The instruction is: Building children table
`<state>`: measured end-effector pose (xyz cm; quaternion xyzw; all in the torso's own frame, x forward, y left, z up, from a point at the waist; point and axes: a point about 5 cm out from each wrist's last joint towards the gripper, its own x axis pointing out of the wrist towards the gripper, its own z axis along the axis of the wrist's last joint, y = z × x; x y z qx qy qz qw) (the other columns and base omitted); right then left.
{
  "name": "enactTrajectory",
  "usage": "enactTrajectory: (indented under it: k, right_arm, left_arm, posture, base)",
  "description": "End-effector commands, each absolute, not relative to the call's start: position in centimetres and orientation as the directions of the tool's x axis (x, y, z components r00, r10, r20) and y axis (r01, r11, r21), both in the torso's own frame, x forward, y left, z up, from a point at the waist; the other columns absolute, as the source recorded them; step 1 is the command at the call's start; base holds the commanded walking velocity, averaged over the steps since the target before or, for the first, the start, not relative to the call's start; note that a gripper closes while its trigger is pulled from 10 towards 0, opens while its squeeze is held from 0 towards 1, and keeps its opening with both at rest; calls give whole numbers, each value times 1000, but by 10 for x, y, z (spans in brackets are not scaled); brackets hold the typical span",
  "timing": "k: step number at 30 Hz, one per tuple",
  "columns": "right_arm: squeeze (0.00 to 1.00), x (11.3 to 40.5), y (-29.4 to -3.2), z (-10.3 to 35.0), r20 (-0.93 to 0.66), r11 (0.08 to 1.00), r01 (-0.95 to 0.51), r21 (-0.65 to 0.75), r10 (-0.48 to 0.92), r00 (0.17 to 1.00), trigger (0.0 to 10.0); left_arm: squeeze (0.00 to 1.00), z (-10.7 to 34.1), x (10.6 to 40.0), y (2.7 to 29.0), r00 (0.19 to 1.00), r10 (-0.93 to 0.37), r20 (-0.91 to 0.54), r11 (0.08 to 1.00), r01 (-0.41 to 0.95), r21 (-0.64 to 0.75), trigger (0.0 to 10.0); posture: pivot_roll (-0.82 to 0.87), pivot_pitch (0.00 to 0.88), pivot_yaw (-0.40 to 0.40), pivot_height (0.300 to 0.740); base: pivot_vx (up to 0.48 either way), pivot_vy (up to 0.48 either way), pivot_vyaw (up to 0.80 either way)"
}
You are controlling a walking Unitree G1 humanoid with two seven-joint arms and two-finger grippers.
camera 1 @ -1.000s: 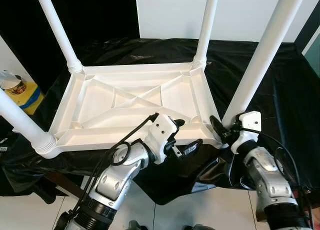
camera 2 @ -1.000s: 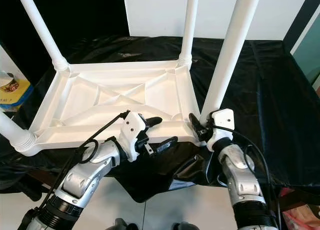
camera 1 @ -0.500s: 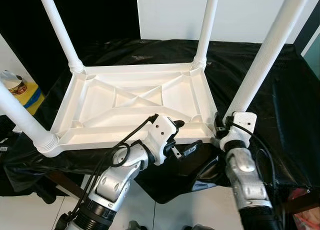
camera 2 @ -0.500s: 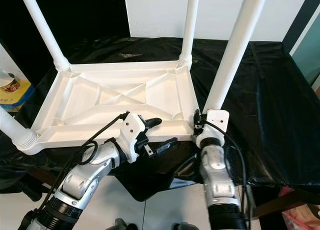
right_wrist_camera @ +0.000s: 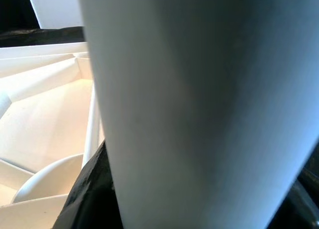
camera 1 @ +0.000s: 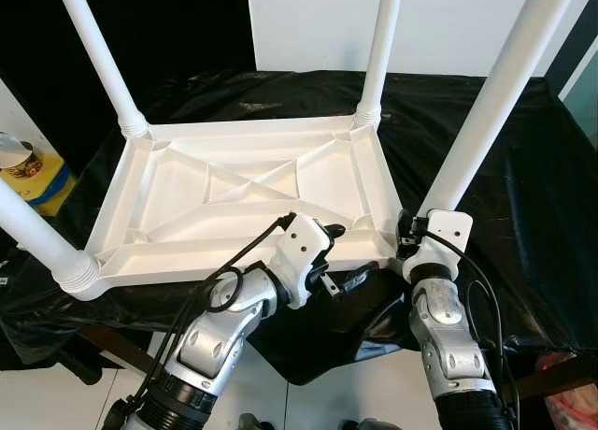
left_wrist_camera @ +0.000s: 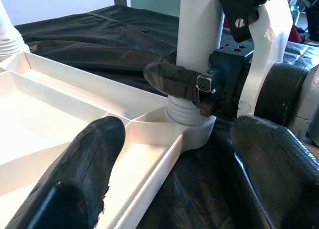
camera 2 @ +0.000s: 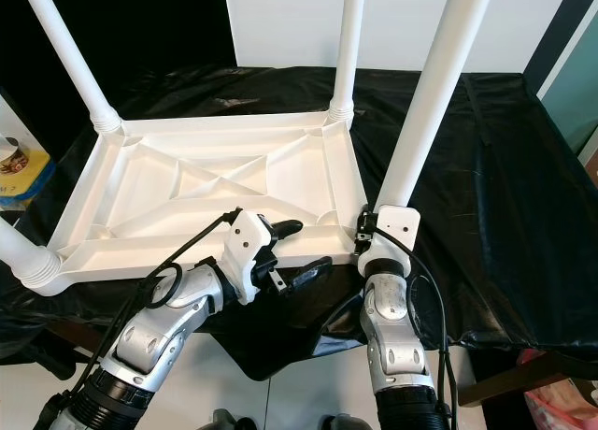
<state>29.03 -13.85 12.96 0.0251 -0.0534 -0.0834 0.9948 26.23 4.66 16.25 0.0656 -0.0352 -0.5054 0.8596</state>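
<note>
Clamped around the near-right leg [camera 1: 486,103] just above its ribbed socket is my right gripper [left_wrist_camera: 199,92]; in my left wrist view one black finger [left_wrist_camera: 172,79] wraps across the front of the white tube, and the right wrist view has the tube pressed close between dark pads. From my head, that gripper sits at about 4 o'clock of the upturned table top [camera 1: 234,201].

My left gripper [camera 1: 348,254] hovers at the top's near edge, around 6 o'clock, fingers spread wide: one over the rim, the other below it beside the black cloth [camera 1: 523,168], gripping nothing.

White and upside down, the table rests on the cloth with its ribbed underside up. Four legs stand in the corners: far-left [camera 1: 93,56] at 10 o'clock, far-right [camera 1: 378,51] at 1 o'clock, near-left [camera 1: 37,238] at 8 o'clock. A yellow container [camera 1: 28,168] sits off the cloth at 9 o'clock.
</note>
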Motion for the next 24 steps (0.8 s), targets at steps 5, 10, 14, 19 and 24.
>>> enactTrajectory:
  k: [5,10,14,19,24]
  right_arm:
    - [1000,285,-135,118,58,990,123,73,-127,990,10000]
    - [1000,283,-138,124,99,994,90,67,-96,990,10000]
    - [1000,279,-146,129,142,998,36,51,-43,989,10000]
    - [1000,275,-160,130,170,998,-53,28,47,984,10000]
    - [1000,271,-171,131,172,989,-151,8,147,974,10000]
  left_arm:
    - [0,162,260,47,483,-876,-11,477,868,138,10000]
    - [0,162,260,47,483,-875,-12,477,868,138,10000]
    - [0,162,259,47,483,-876,-12,477,868,138,10000]
    - [0,162,258,47,480,-877,-14,474,870,137,10000]
    - [0,162,259,48,477,-879,-15,471,871,138,10000]
  posture:
    - [-96,124,16,740]
    - [-96,126,16,740]
    - [-98,127,18,740]
    - [-101,127,22,740]
    - [-105,127,22,740]
  base:
    - [0,0,0]
    - [0,0,0]
    - [0,0,0]
    - [0,0,0]
    - [0,0,0]
